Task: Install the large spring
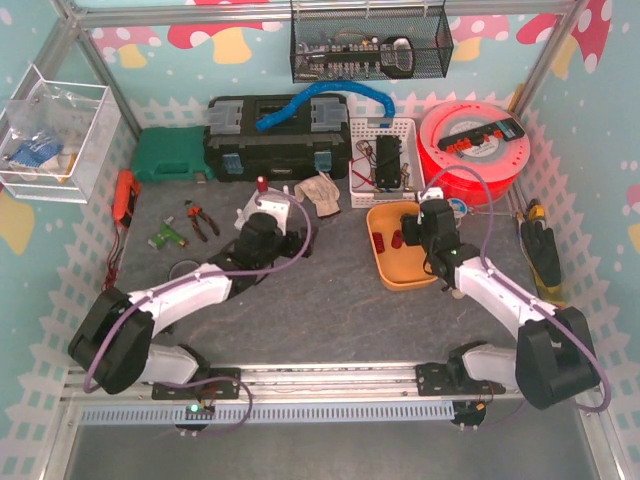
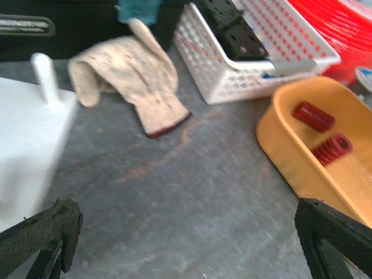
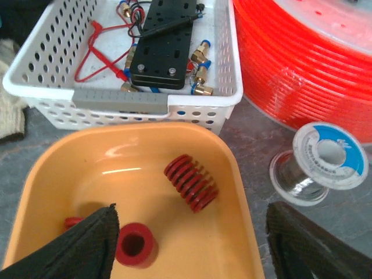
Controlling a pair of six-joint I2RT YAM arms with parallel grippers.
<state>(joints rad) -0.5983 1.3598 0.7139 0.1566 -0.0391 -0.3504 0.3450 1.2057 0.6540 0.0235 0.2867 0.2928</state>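
Observation:
The large red coil spring (image 3: 192,183) lies on its side in the orange tray (image 3: 75,174). My right gripper (image 3: 195,247) hovers open just above the tray, with the spring just beyond the gap between its fingers. A red sleeve (image 3: 135,244) lies by the left finger, and another red piece (image 3: 72,222) is mostly hidden behind it. My left gripper (image 2: 189,247) is open and empty over bare table, beside the white fixture (image 2: 29,133) with its upright peg (image 2: 43,75). From above, the right gripper (image 1: 418,228) is over the tray (image 1: 400,272) and the left gripper (image 1: 280,228) is by the fixture (image 1: 262,205).
A white basket (image 3: 125,107) with a black block and cables stands behind the tray. A red filament reel (image 3: 302,64) and a small wire spool (image 3: 322,163) are to the right. A work glove (image 2: 133,75) lies between fixture and basket. A black toolbox (image 1: 275,140) and pliers (image 1: 200,220) are at the back left.

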